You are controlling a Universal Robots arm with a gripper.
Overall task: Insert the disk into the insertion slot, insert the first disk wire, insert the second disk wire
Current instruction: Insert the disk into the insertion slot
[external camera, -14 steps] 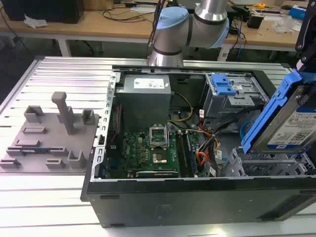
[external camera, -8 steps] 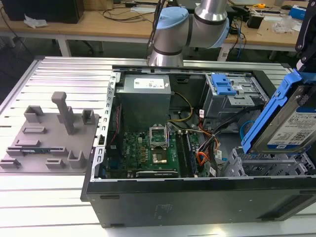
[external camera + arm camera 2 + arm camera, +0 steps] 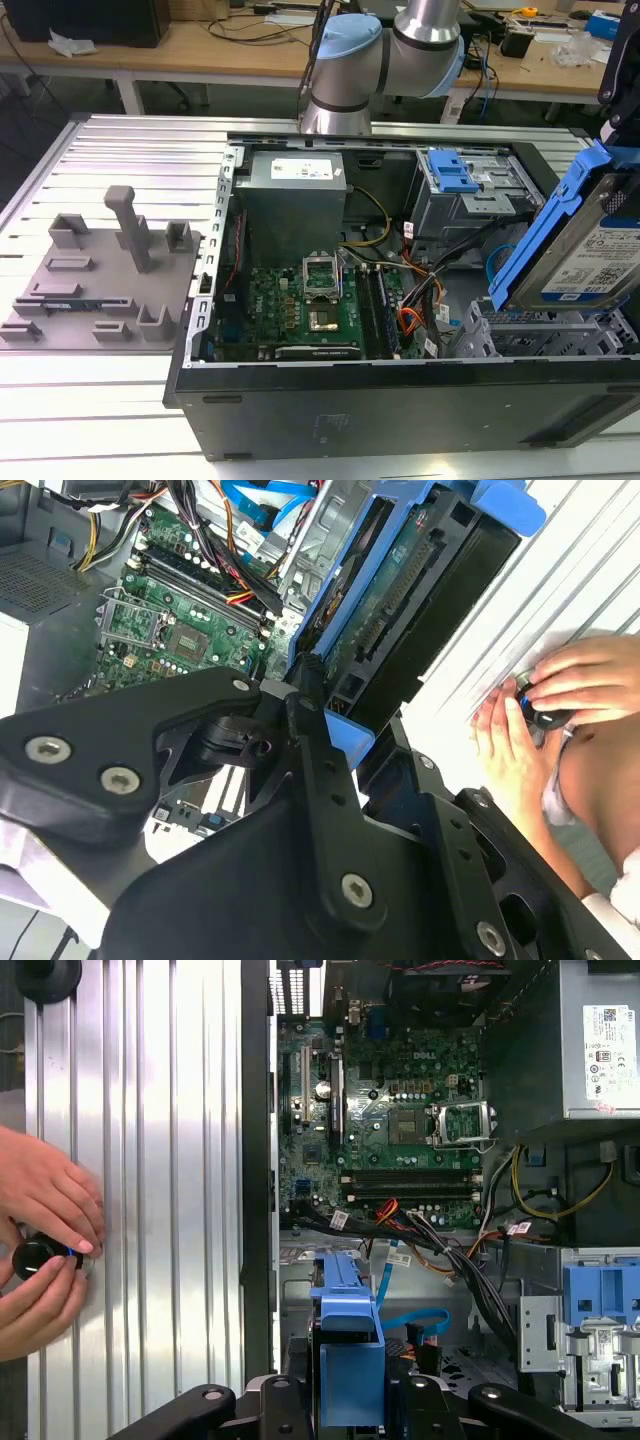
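The disk (image 3: 585, 255), a silver drive with a white label in a bright blue caddy, hangs tilted above the right end of the open computer case. My gripper (image 3: 350, 1405) is shut on it, black fingers (image 3: 308, 715) pressing the caddy's sides. The caddy's blue end (image 3: 350, 1335) shows between the finger links in the first wrist view, and the disk's circuit-board underside (image 3: 400, 610) in the second. The insertion slot (image 3: 530, 338), a silver perforated cage, lies just below the disk at the case's lower right. A blue flat cable (image 3: 415, 1320) and orange cables (image 3: 410, 322) lie loose beside the cage.
A grey bay with a blue latch (image 3: 455, 175) sits behind the cage. The motherboard (image 3: 300, 300) and power supply (image 3: 295, 190) occupy the case. A grey fixture plate (image 3: 95, 280) lies at the exterior view's left. A person's hands (image 3: 40, 1245) rest on the ribbed table, holding a small black knob.
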